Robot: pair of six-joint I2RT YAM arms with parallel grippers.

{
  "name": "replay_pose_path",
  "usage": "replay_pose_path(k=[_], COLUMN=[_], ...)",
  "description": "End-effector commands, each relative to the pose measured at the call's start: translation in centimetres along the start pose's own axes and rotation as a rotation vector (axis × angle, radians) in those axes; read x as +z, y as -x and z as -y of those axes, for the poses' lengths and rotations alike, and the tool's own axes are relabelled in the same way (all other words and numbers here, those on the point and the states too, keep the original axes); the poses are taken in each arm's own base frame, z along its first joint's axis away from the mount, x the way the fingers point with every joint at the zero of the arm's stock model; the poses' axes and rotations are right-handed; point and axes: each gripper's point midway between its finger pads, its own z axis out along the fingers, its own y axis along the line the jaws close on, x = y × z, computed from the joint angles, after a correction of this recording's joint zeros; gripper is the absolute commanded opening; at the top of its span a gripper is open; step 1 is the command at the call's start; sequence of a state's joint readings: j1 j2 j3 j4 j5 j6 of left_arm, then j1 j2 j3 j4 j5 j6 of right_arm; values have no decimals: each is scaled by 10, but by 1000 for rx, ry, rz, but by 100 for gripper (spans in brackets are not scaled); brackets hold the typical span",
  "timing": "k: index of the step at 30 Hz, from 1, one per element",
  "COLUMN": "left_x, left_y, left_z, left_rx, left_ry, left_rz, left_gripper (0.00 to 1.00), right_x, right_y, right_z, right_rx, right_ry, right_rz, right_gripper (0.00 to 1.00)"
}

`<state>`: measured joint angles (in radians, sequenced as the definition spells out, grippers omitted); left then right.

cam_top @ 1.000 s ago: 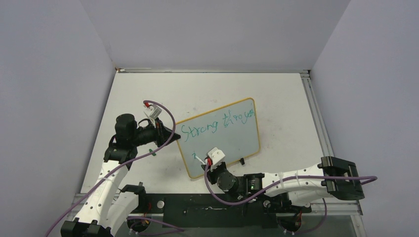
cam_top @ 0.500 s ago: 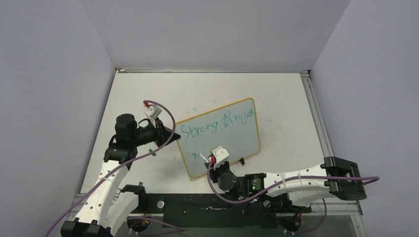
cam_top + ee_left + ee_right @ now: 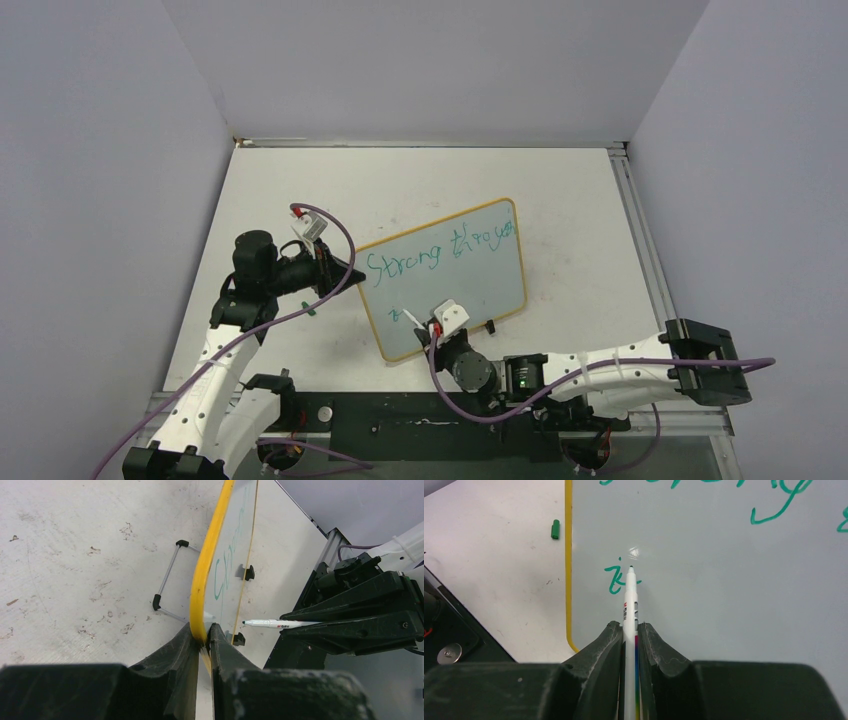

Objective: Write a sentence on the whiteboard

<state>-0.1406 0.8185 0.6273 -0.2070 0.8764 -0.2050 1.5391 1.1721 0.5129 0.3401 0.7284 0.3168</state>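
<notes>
One fresh letter [image 3: 614, 580] opens the second line of the sentence [image 3: 405, 262] — writing continues as the right gripper [image 3: 629, 627], pinching the marker [image 3: 629, 597], edges along the whiteboard [image 3: 475, 282] that the left gripper [image 3: 201, 632] clamps.

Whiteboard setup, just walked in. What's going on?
The left gripper is shut on the yellow edge of the whiteboard, which stands tilted on its wire stand. The right gripper is clamped on a marker with its tip held off the board's surface. The sentence has one green line, roughly "Strong throug", and a second line barely begun beside the tip. A green cap lies on the table.
</notes>
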Motion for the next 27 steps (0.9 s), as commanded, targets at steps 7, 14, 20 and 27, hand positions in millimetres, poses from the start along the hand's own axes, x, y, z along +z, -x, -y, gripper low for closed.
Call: replay_pose_path(k=[7,14,20,27], left_x=[0,0,0,0], left_y=[12,12,11,12], left_z=[5,5,4,4], left_rx=[68,68,66,66], left_ry=[-17,-15,-15,-15], left_rz=[26,26,24,25], left_gripper=[0,0,0,0], right_x=[15,21,24,20], right_y=[22,19,15,0], right_z=[0,-1,-1,1], right_rx=[16,14,7,6], right_ry=[-12,4,6,1], right_rz=[55,40,21,-29], right_gripper=[5,5,5,5])
